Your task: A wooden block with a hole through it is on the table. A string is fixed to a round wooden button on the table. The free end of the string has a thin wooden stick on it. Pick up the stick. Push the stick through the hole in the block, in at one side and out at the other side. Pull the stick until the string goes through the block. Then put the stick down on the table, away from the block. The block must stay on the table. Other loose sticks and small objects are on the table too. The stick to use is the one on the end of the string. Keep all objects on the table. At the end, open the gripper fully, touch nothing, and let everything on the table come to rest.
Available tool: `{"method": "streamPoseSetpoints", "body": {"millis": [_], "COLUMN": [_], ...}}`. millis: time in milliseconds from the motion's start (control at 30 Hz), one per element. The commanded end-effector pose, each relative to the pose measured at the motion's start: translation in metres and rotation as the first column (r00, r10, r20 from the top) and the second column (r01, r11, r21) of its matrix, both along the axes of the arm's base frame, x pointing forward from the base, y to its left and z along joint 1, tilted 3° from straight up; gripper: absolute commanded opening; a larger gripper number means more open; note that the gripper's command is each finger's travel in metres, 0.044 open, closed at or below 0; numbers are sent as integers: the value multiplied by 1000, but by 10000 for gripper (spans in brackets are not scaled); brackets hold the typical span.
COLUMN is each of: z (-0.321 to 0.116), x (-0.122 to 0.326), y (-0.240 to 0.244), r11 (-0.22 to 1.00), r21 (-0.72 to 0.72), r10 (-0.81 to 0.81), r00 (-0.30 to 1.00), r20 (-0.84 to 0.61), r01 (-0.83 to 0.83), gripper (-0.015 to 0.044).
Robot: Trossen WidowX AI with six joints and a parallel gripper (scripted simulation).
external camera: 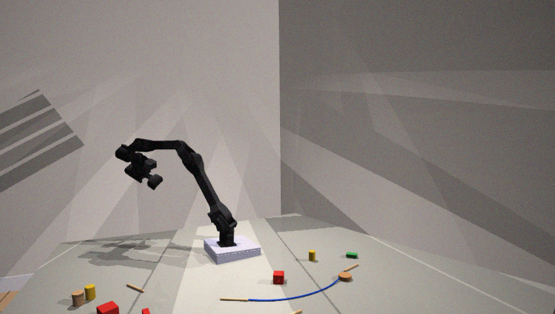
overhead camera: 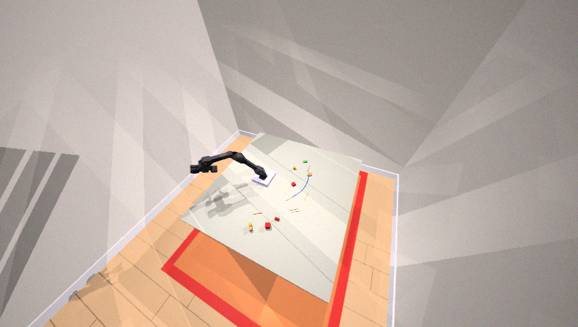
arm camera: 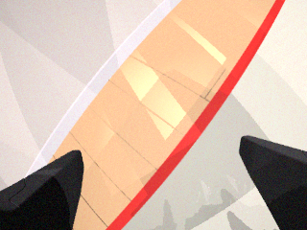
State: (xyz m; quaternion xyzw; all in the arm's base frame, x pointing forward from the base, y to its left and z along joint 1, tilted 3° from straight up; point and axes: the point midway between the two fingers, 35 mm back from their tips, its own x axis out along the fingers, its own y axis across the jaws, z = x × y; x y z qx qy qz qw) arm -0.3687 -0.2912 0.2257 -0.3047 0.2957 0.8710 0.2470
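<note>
The blue string [overhead camera: 305, 185] [external camera: 272, 300] lies in a curve from the round wooden button [overhead camera: 309, 174] [external camera: 345, 276]. The thin stick [overhead camera: 289, 199] [external camera: 233, 299] on its free end lies flat on the table. Red blocks lie apart from it: a larger one [overhead camera: 267, 225] [external camera: 107, 308], a cube [overhead camera: 293, 184] [external camera: 278, 277] nearer the arm base, and a small one [overhead camera: 277, 219] [external camera: 145, 311]. I cannot tell which block has the hole. My gripper [external camera: 144, 178] [arm camera: 164, 153] is open and empty, high up and far from the stick and blocks.
Loose sticks lie near the button [overhead camera: 308, 168] [external camera: 351, 267] and left of the string [overhead camera: 257, 212] [external camera: 135, 288]. Also on the table are yellow cylinders [overhead camera: 294, 167] [external camera: 89, 292], a tan cylinder [overhead camera: 250, 229] [external camera: 78, 298] and a green block [overhead camera: 305, 161] [external camera: 351, 255].
</note>
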Motion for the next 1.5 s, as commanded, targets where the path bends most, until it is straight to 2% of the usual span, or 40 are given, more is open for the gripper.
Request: {"method": "streamPoseSetpoints", "body": {"millis": [0, 133, 233, 367, 467, 600, 700, 800, 1000, 1167, 1267, 1333, 1467], "z": [0, -3, -11, -22, -31, -43, -51, -61, -79, -93, -101, -106, -116], "x": [0, 10, 50, 110, 160, 231, 285, 341, 448, 530, 573, 599, 644], "y": [0, -13, -49, -88, -111, -132, -140, -139, -117, -77, -44, -19, 38], "r11": [1000, 999, 970, 840, 670, 369, 109, -157, -639, -925, -994, -990, -856], "r21": [0, -37, 42, 141, 201, 253, 271, 266, 214, 140, 85, 46, -35], "r10": [0, 26, 238, 502, 670, 817, 861, 845, 648, 332, 108, -42, -324], "r00": [1000, 1000, 970, 850, 699, 442, 227, 10, -369, -572, -611, -599, -483], "r20": [0, -13, 54, 161, 250, 370, 456, 535, 666, 750, 784, 800, 813], "r01": [0, -26, -241, -523, -714, -894, -957, -951, -739, -354, -66, 131, 515], "gripper": [426, 440, 440, 440, 440, 440, 440, 440, 440, 440, 440, 440, 440]}}
